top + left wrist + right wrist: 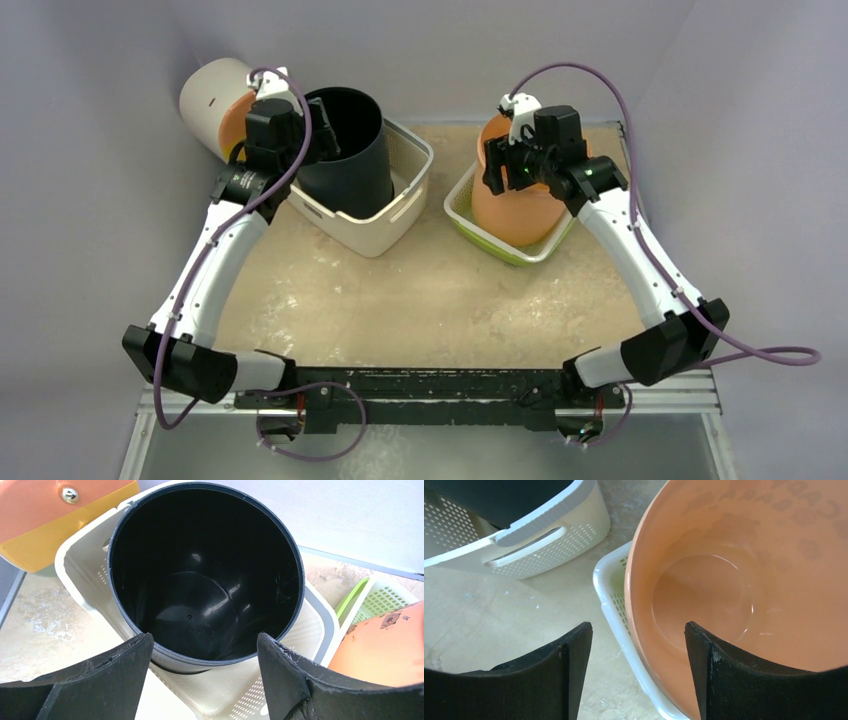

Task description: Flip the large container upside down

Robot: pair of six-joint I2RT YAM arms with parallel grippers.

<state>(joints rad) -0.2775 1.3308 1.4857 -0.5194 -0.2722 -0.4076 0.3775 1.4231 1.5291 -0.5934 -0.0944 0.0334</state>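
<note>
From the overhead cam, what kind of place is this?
Probably a lab robot test cell: plain grey walls close in a worn table, the left arm and right arm bolt to a base rail, and a black container sits in a white basket, an orange container in a green basket.

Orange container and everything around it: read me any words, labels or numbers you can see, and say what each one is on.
"BARA", with what looks like "CAPY" beside it: faint, blurred letters showing through the orange container wall, right wrist view; uncertain.
Small brown print on its outside, left wrist view: too small to read.
Black container, white basket, green basket: no text visible.
</note>
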